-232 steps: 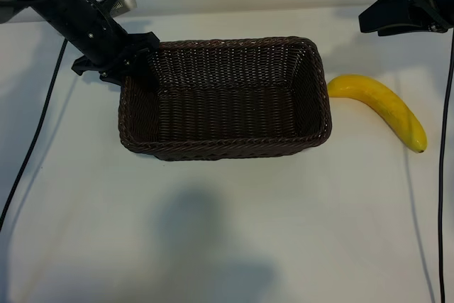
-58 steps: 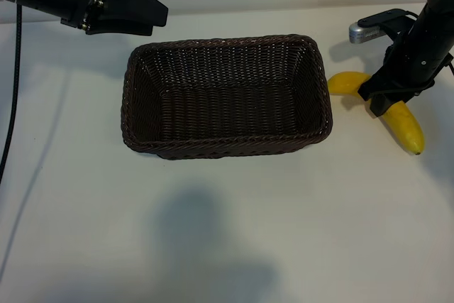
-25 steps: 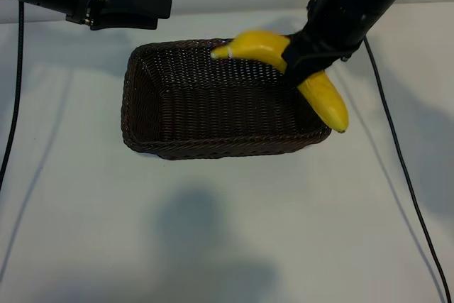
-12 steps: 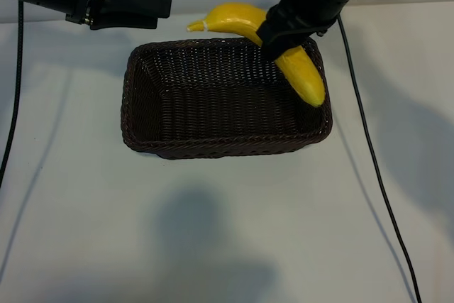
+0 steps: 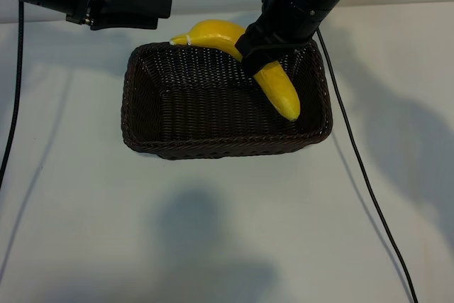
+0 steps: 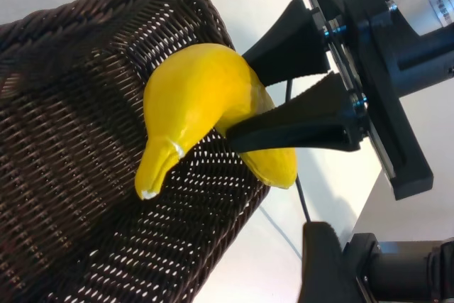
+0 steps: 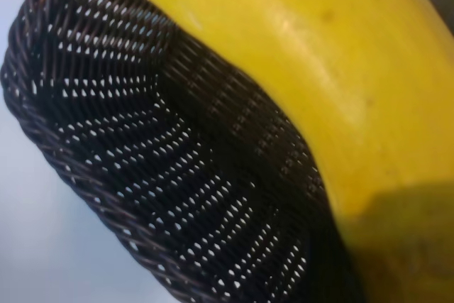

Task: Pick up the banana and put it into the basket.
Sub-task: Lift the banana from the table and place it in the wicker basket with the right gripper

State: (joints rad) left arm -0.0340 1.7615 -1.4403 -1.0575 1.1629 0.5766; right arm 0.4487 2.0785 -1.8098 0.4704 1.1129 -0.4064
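Note:
The bright yellow banana (image 5: pixel 278 91) hangs tilted above the dark brown wicker basket (image 5: pixel 213 148), its pale stem end over the back rim and its other end low over the right half. My right gripper (image 5: pixel 252 51) is shut on the banana's middle. The left wrist view shows the banana (image 6: pixel 198 97) clamped between the two black fingers (image 6: pixel 298 122) above the basket (image 6: pixel 71 140). In the right wrist view the banana (image 7: pixel 340 83) fills the frame over the basket wall (image 7: pixel 177 175). My left gripper (image 5: pixel 152 8) is parked open above the back left corner, holding nothing.
The white table (image 5: pixel 227 232) surrounds the basket. A black cable (image 5: pixel 362 168) trails from the right arm across the table's right side. Another cable (image 5: pixel 13 104) hangs down the left edge.
My right gripper has lifted the banana from the table right of the basket to over its right half. The left arm has moved up.

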